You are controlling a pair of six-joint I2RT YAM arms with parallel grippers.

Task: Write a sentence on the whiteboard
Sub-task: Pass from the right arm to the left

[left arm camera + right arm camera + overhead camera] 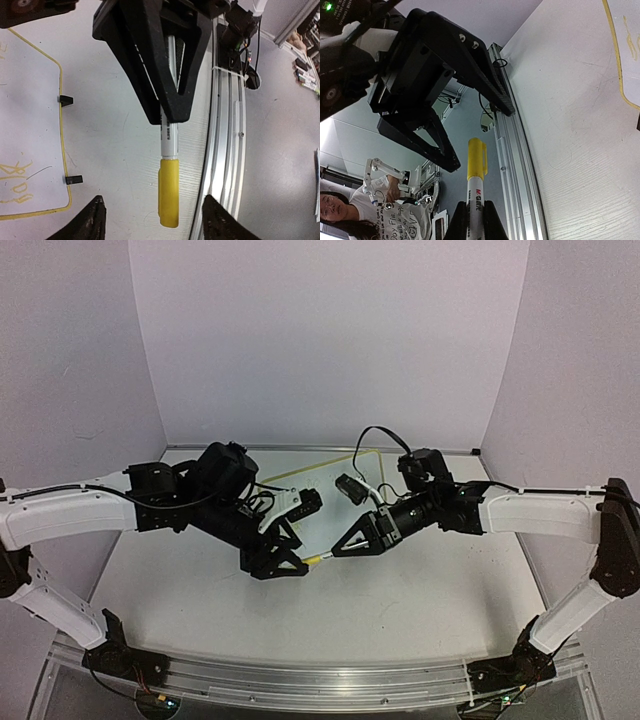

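M&G marker, cap on
Our right tool grips the barrel; our left tool stands open about the yellow cap. We cannot read the whiteboard's sentence.

The whiteboard was laid on the table, behind both grippers. In front of it, the marker was held above the table in the right gripper, its capped end between the fingers of the left gripper.
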